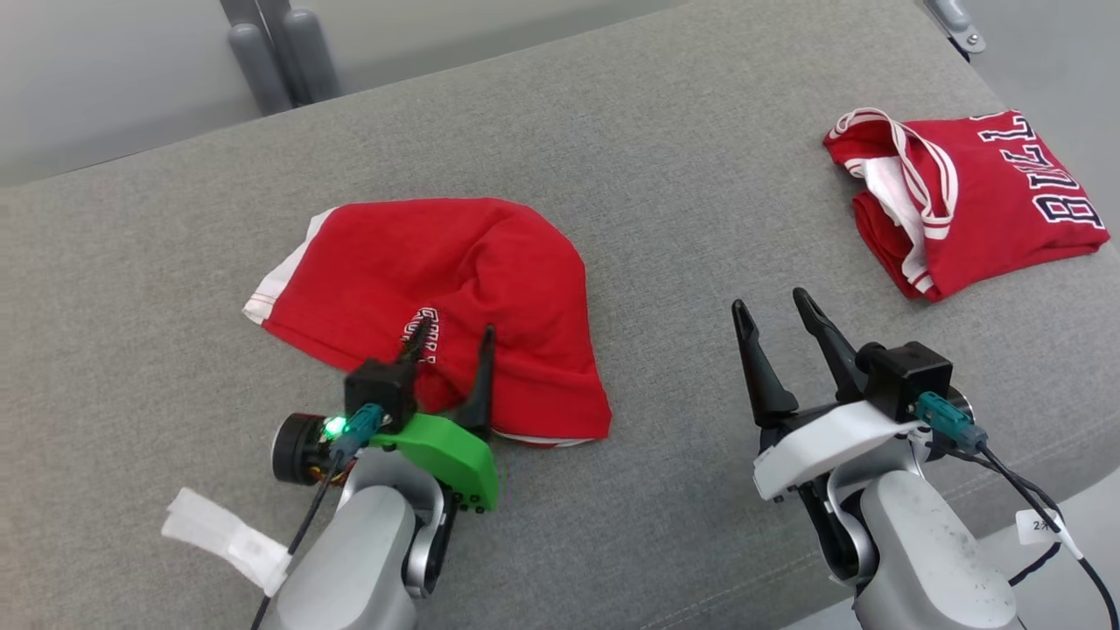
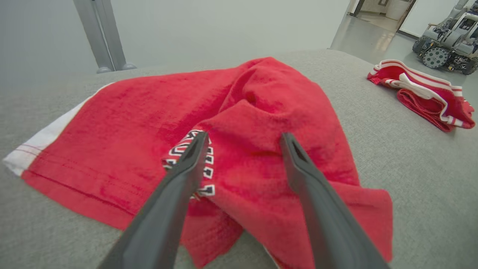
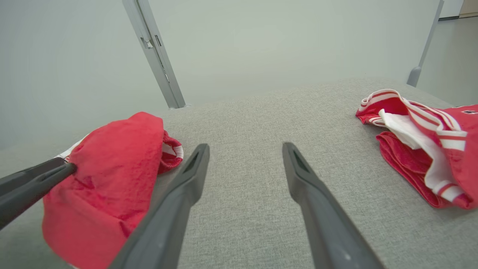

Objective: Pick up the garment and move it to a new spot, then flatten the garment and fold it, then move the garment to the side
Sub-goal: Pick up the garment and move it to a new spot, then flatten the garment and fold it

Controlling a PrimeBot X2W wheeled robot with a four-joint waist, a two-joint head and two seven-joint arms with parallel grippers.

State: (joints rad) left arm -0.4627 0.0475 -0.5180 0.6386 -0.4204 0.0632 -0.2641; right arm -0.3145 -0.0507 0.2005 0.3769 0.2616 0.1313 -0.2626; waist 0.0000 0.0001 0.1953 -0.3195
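A crumpled red garment [image 1: 437, 262] with a white-trimmed edge and a patch of lettering lies on the grey fabric surface, left of centre. My left gripper [image 1: 457, 325] is open at its near edge. In the left wrist view both fingers of the left gripper [image 2: 244, 135] lie over the garment [image 2: 130, 123], straddling a raised fold with nothing pinched between them. My right gripper [image 1: 772, 299] is open above bare surface, to the right of the garment. In the right wrist view the right gripper [image 3: 245, 145] points at bare fabric, with the garment [image 3: 112, 157] to its left.
A second red jersey [image 1: 989, 192], folded, with white stripes and dark letters, lies at the far right of the grey surface [image 1: 656, 175]. Grey metal posts [image 1: 271, 52] stand beyond the far edge. Another wheeled robot [image 2: 448, 37] is parked on the floor behind.
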